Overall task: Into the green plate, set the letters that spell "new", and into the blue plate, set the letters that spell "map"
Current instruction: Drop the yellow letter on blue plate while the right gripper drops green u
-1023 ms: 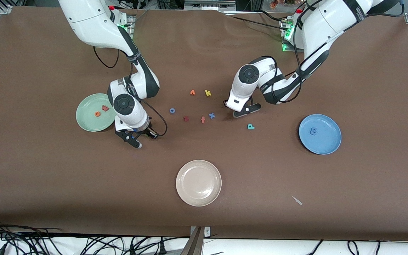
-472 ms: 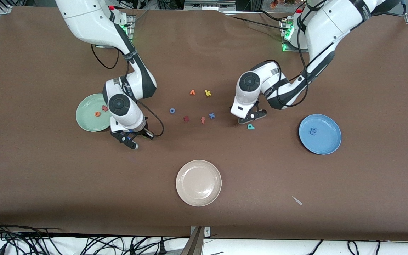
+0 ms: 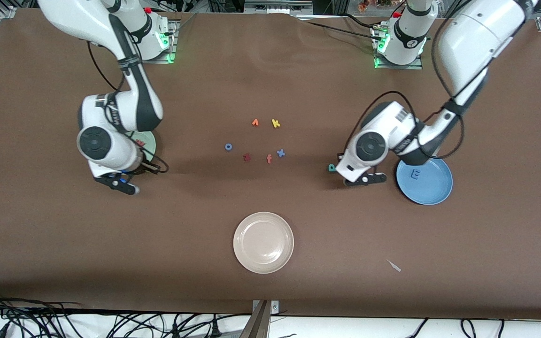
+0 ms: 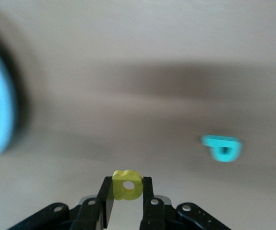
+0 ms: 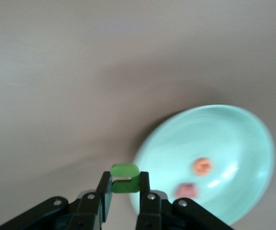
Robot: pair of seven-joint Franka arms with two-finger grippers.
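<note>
Green n [image 5: 125, 178] now clamped in right tool [image 5: 125, 191], nearing green plate [image 5: 233, 139].

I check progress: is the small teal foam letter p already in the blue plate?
Out. The teal foam letter p lies on the brown table, beside the round blue plate.

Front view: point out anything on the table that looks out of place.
One thing: a small pale scrap lies on the brown table, nearer the camera than the blue plate. It is neither letter nor plate. Otherwise nothing stands out.
</note>
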